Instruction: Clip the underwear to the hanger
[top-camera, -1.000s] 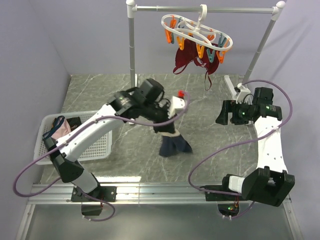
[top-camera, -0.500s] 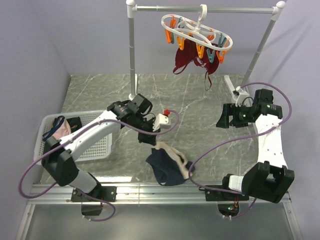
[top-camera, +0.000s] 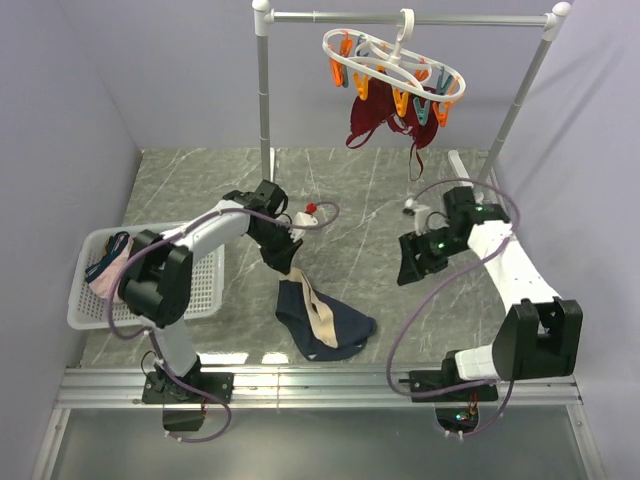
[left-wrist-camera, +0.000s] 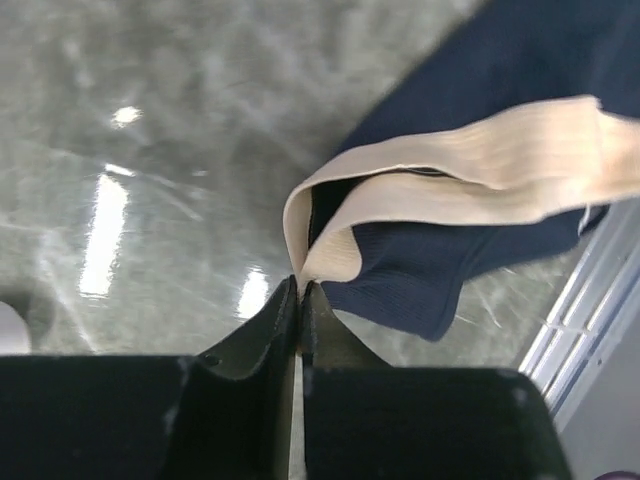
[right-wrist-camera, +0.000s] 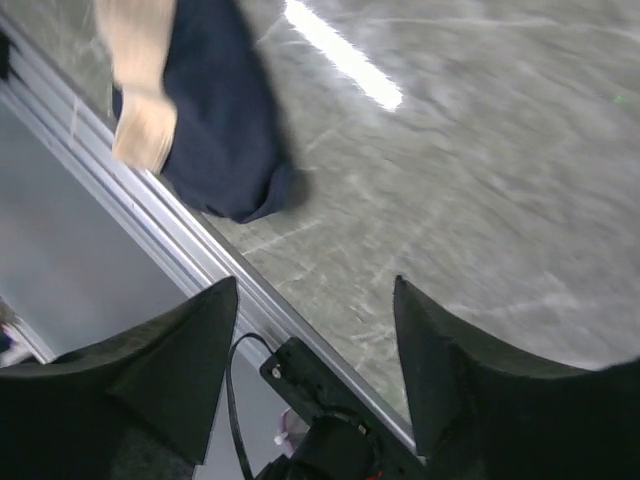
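Observation:
The navy underwear with its beige lining lies spread on the table near the front edge, its top edge lifted. My left gripper is shut on the beige waistband, seen close in the left wrist view with the navy cloth trailing away. My right gripper is open and empty, to the right of the underwear; its wrist view shows the underwear at the upper left. The white hanger with orange and teal clips hangs from the rail at the back.
A maroon garment hangs from the hanger's clips. The grey rail stand rises at the back. A white basket with a pink garment sits at the left. The aluminium front rail runs along the table's near edge.
My left gripper drew back toward the left and lowered the underwear onto the table, where it spread out. My right arm swung left and down toward the underwear.

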